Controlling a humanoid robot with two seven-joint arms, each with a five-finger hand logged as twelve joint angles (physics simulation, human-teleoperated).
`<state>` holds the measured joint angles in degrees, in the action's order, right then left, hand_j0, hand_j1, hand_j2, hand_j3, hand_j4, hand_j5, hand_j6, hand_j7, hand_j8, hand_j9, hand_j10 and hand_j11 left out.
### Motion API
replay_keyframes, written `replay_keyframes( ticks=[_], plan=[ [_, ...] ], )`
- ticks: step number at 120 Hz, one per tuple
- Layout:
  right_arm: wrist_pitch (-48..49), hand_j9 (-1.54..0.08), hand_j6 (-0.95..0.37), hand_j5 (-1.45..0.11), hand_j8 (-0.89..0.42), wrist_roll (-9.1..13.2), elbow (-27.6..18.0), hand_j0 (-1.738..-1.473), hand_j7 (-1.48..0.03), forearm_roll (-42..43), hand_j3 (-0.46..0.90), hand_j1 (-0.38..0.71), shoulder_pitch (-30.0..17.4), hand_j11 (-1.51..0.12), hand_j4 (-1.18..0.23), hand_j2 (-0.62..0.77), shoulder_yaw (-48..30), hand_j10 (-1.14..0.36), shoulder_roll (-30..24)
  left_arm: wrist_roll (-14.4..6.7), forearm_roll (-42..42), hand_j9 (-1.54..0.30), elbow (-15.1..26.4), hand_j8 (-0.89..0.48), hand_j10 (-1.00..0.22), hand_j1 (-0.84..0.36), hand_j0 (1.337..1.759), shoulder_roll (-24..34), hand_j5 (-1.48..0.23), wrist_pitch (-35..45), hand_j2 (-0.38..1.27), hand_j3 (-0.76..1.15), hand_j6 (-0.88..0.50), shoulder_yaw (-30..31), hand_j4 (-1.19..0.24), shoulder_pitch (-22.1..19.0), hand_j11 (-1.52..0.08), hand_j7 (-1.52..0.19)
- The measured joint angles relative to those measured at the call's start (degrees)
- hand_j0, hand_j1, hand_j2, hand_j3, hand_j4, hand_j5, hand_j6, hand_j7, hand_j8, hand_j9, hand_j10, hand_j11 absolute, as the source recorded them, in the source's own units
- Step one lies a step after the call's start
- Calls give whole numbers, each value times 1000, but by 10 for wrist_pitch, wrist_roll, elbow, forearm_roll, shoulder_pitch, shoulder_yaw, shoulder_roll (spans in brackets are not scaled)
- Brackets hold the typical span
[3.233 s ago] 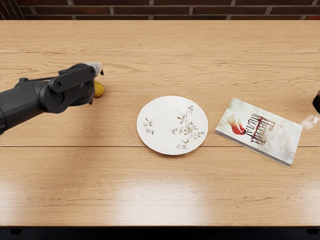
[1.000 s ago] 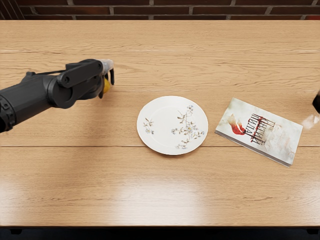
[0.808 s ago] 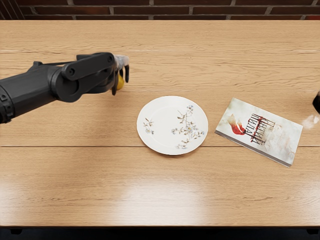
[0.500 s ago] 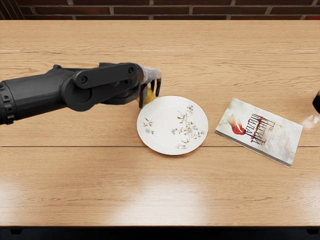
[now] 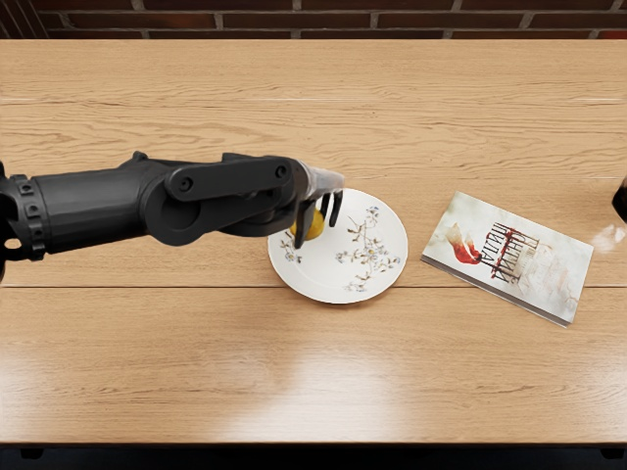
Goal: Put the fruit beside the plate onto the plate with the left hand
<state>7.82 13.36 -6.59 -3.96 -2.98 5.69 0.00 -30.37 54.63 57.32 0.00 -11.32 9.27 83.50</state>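
Note:
My left hand point(image 5: 315, 211) reaches in from the left and hangs over the left part of the white flowered plate point(image 5: 362, 257). Its fingers curl around a small yellow fruit point(image 5: 313, 225), which shows only partly beneath the palm. Whether the fruit touches the plate cannot be told. The dark forearm covers the plate's left rim. Of the right hand, only a dark sliver point(image 5: 620, 201) shows at the right edge of the picture.
A book point(image 5: 507, 256) with a red and white cover lies on the wooden table to the right of the plate. A brick wall runs along the table's far edge.
My left hand has carried the yellow fruit rightward and slightly toward the front, from the table left of the plate to above the plate's left part. The book and plate have not moved.

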Motion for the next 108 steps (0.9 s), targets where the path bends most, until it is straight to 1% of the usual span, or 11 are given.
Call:
replay_keyframes(
  ticks=[12, 17, 31, 47, 53, 60, 72, 81, 86, 95, 108],
  plan=[
    [0, 0, 0, 0, 0, 0, 0, -1658, 0, 0, 0, -349, 0, 0, 0, 0, 0, 0, 0, 0, 1, -888, 0, -509, -709, -266, 1656, 0, -902, 0, 425, 0, -576, 0, -657, -1, -879, -889],
    [0, 0, 0, 0, 0, 0, 0, -1658, 0, 0, 0, -349, 0, 0, 0, 0, 0, 0, 0, 1, 1, -797, -1, -471, -634, -219, 1656, 0, -808, 2, 359, 0, -527, -2, -592, -1, -790, -797],
    [0, 0, 0, 0, 0, 0, 0, -1658, 0, 0, 0, -349, 0, 0, 0, 0, 0, 0, 0, 4, -5, -470, -1, -282, -374, 10, 1657, 0, -476, 4, 206, 0, -313, -24, -350, -18, -466, -470],
    [0, 0, 0, 0, 0, 0, 0, -1658, 0, 0, 0, -349, 0, 0, 0, 0, 0, 0, 0, 2, -69, -255, 0, -156, -203, 163, 1658, 1, -259, -12, 110, 0, -172, -62, -191, -18, -253, -256],
    [0, 0, 0, 0, 0, 0, 0, -1658, 0, 0, 0, -349, 0, 0, 0, 0, 0, 0, 0, 2, -95, -205, 1, -126, -163, 199, 1658, 33, -207, -38, 87, 0, -139, -83, -154, -19, -203, -205],
    [0, 0, 0, 0, 0, 0, 0, -1658, 0, 0, 0, -349, 0, 0, 0, 0, 0, 0, 0, 1, -125, -159, 11, -100, -127, 231, 1658, 94, -161, -77, 66, 0, -109, -109, -120, -20, -158, -160],
    [0, 0, 0, 0, 0, 0, 0, -1658, 0, 0, 0, -349, 1, 0, 0, 0, 0, 0, 0, 1, -168, -106, 30, -68, -85, 269, 1658, 155, -107, -146, 42, 0, -74, -140, -80, -24, -105, -106],
    [1, 0, 0, 0, 0, 0, 0, -1658, 0, 0, 0, -349, 1, 0, 0, 0, 0, 0, 0, 2, -199, -80, 42, -52, -64, 288, 1658, 219, -81, -192, 30, 0, -57, -159, -61, -40, -80, -80],
    [1, 0, 0, 0, 0, 0, 0, -1658, 0, 0, 0, -349, 1, 0, 0, 0, 0, 0, 0, 3, -210, -69, 49, -46, -55, 296, 1658, 258, -70, -207, 25, 0, -50, -175, -53, -59, -69, -69],
    [1, 0, 0, 0, 0, 0, 0, -1658, 0, 1, 0, -349, 1, 0, 0, 0, 0, 0, 0, 4, -222, -54, 57, -38, -44, 307, 1658, 303, -55, -222, 19, 0, -40, -217, -42, -90, -54, -54],
    [1, 0, 0, 0, 0, 0, 0, -1658, 0, 1, 0, -349, 2, 0, 0, 0, 0, 0, 0, 5, -238, -40, 64, -30, -33, 316, 1658, 346, -41, -232, 13, 0, -31, -254, -32, -94, -40, -41]
  ],
)
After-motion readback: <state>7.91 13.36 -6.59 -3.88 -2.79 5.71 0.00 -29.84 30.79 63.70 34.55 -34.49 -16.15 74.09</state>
